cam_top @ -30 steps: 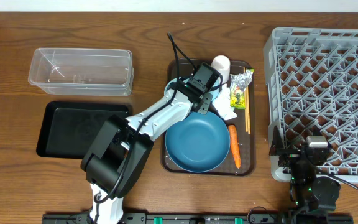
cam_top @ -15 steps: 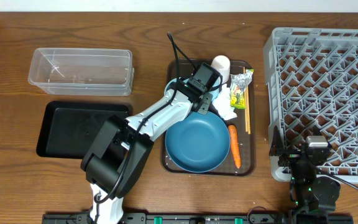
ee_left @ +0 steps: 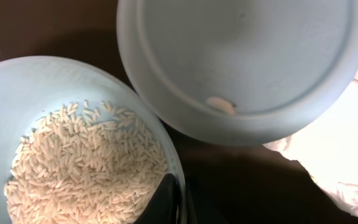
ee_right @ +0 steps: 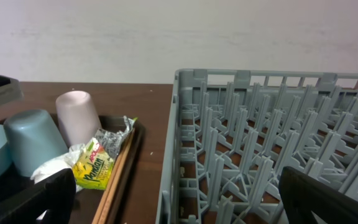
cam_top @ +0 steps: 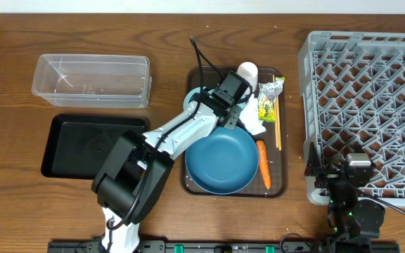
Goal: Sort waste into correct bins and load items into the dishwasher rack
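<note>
Dark jaws of the left gripper (ee_left: 173, 202) are clamping shut on the rim of the small light-blue bowl (ee_left: 17, 81). The bowl is holding a heap of white rice grains (ee_left: 86, 162). The left arm is reaching across the table to the far left part of the dark brown serving tray (cam_top: 281, 184), where the bowl is sitting. Right beside the bowl, the light-blue cup (ee_left: 241, 56) is filling the upper part of the left wrist view, a single pale speck lying on its round face. The crumpled white tissue (cam_top: 253, 121) is lying just to the cup's right.

Also on the serving tray:
- The large dark-blue plate (cam_top: 222, 163) is taking up the near half.
- The orange carrot (cam_top: 264, 163) is lying along the plate's right edge.
- The thin wooden chopsticks (cam_top: 278, 126) are running along the tray's right side.
- The green-yellow snack wrapper (cam_top: 268, 102) is resting just to the left of the chopsticks.
- The white cup (cam_top: 247, 71) is standing at the far edge.

The clear plastic tub (cam_top: 91, 79) and the shallow black tray (cam_top: 90, 146) are sitting well apart from the serving tray on the table's left. The tub is behind the tray.

The right gripper (ee_right: 176, 183) is waiting at the near left corner of the grey dishwasher rack (cam_top: 371, 105). Its fingers (ee_right: 36, 196) are spread wide, grasping nothing.
</note>
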Available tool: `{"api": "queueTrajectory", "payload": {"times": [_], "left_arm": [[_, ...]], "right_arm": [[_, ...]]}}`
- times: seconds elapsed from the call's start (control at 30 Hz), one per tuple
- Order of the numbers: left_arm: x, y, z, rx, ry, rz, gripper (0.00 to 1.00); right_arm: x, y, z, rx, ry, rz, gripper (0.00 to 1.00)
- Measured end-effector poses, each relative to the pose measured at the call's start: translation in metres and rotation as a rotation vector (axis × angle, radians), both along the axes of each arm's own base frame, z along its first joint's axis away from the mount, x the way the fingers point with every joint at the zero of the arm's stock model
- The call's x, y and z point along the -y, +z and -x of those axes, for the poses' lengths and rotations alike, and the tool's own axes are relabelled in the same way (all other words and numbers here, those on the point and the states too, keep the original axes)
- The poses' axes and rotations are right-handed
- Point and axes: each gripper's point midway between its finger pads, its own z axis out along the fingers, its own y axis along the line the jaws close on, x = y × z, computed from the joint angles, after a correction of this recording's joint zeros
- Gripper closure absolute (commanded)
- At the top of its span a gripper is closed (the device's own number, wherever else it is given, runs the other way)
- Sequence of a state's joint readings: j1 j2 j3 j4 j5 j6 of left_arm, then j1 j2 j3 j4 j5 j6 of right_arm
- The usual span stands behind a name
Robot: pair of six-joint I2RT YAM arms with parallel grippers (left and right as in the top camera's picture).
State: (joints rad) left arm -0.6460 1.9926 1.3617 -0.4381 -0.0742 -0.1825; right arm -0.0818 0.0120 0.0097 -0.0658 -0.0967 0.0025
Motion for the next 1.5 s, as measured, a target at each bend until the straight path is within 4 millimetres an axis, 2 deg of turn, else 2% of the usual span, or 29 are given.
{"api": "queueTrajectory", "payload": {"times": [0.5, 0.87, 1.07, 1.17, 1.2, 1.27, 1.5], "left_arm": [[0.000, 0.003, 0.000, 0.004, 0.001, 0.003, 0.94], [0.001, 0.040, -0.004, 0.071, 0.005, 0.049, 0.94], [-0.002, 0.041, -0.001, 0.060, 0.005, 0.041, 0.94], [-0.002, 0.040, 0.000, 0.056, 0.003, 0.038, 0.84], [-0.003, 0.040, 0.000, 0.055, 0.001, 0.034, 0.75], [-0.003, 0.040, 0.001, 0.053, -0.001, 0.033, 0.67], [0.001, 0.039, 0.002, 0.042, -0.004, 0.051, 0.66]], "right_arm": [[0.000, 0.000, 0.000, 0.000, 0.000, 0.000, 0.01], [0.000, 0.000, 0.000, 0.000, 0.000, 0.000, 0.01], [0.000, 0.000, 0.000, 0.000, 0.000, 0.000, 0.01], [0.000, 0.000, 0.000, 0.000, 0.000, 0.000, 0.01], [0.000, 0.000, 0.000, 0.000, 0.000, 0.000, 0.01], [0.000, 0.000, 0.000, 0.000, 0.000, 0.000, 0.01], [0.000, 0.000, 0.000, 0.000, 0.000, 0.000, 0.01]]}}
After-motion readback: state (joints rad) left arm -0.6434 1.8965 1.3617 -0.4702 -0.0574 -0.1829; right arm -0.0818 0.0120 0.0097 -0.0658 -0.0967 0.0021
